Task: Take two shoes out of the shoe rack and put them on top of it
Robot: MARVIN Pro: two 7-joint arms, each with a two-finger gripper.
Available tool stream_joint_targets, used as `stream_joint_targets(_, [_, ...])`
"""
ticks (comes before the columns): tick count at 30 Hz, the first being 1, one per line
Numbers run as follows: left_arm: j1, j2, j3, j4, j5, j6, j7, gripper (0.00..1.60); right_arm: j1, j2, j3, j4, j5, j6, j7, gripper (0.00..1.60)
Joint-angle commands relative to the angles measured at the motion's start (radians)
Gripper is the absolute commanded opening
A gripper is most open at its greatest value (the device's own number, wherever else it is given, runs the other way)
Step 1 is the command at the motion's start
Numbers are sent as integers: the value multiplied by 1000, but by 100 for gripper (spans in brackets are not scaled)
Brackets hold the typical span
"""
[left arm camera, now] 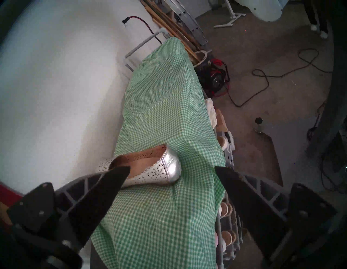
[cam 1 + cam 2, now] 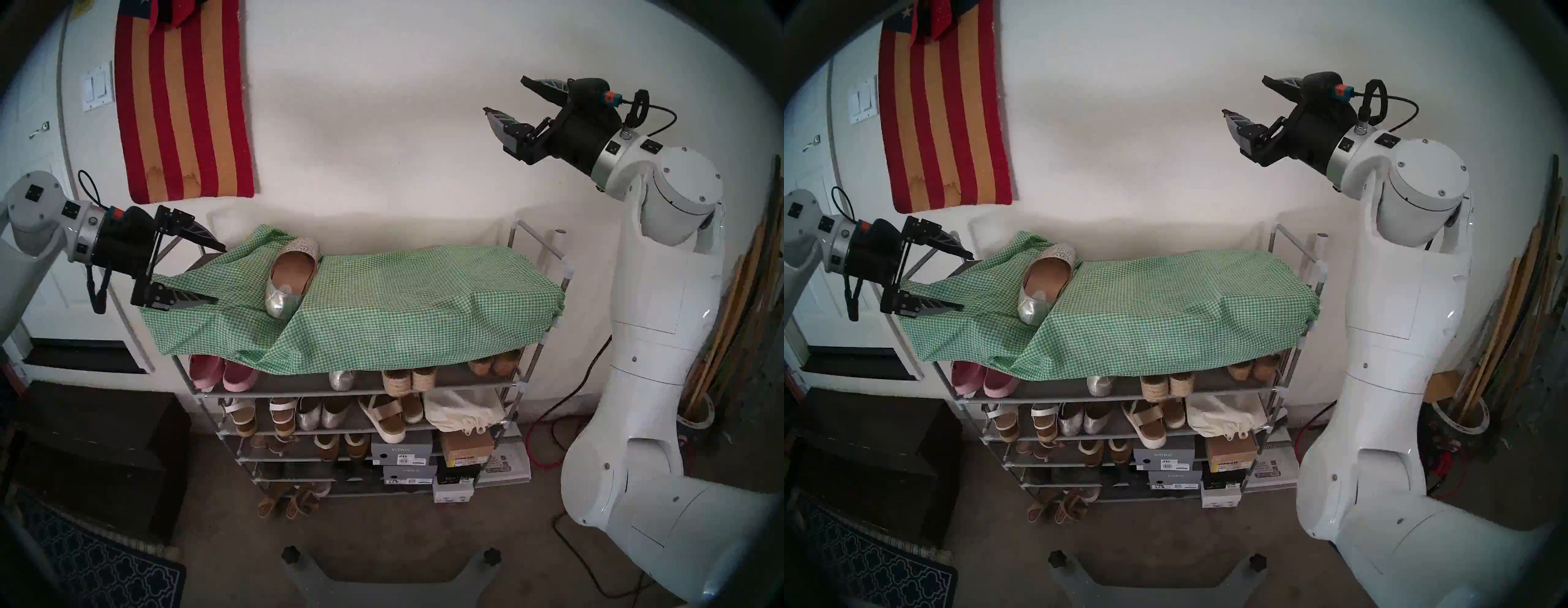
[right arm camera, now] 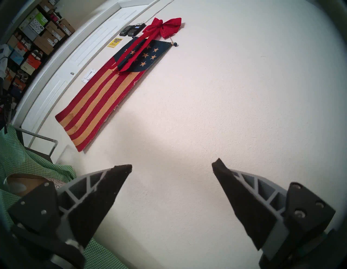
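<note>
One perforated silver flat (image 2: 292, 278) already sits on top of the shoe rack (image 2: 513, 384), lying on the green gingham cloth (image 2: 403, 305) that covers the top tier, toe toward the wall, heel cap at the front edge; likely set near the left end to leave room beside it for its mate. The second silver flat (image 2: 341, 379) is probably the single one on the shelf just under the cloth, between the pink slip-ons (image 2: 222, 372) and the jute-soled shoes (image 2: 405, 379), only its heel showing, so perforations can't be confirmed. So task looks half done. Left claw (image 2: 214, 274) wide, empty, hovering over the cloth's left end just beside the placed shoe, angled down; a release pose, I'd judge. Right claw (image 2: 507, 95) wide too, empty, parked high near the wall, well apart from the rack, probably kept clear. A plain silver pair (image 2: 322, 412) sits one shelf lower, easy to confuse. Readable text: "VIONIC" on the grey shoebox (image 2: 401, 450), fainter on the box below; the yellow sign (image 3: 115, 42) by the door seems to read "PRECISION GARAGE DOOR", small. Other box labels too small.
</note>
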Motion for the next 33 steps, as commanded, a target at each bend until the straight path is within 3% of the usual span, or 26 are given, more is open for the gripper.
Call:
stream_joint_targets(1, [59,-21,-22,-24,-24,-7,79,160,-1,0,-1,0,0,0,0,160])
stream_joint_targets(12, [141,-37,-67,-59,-42,-22,214,160,-1,0,-1,0,0,0,0,160])
stream_joint_targets(33, [351,-98,-103,-27,-55,-30,465,160,-1,0,-1,0,0,0,0,160])
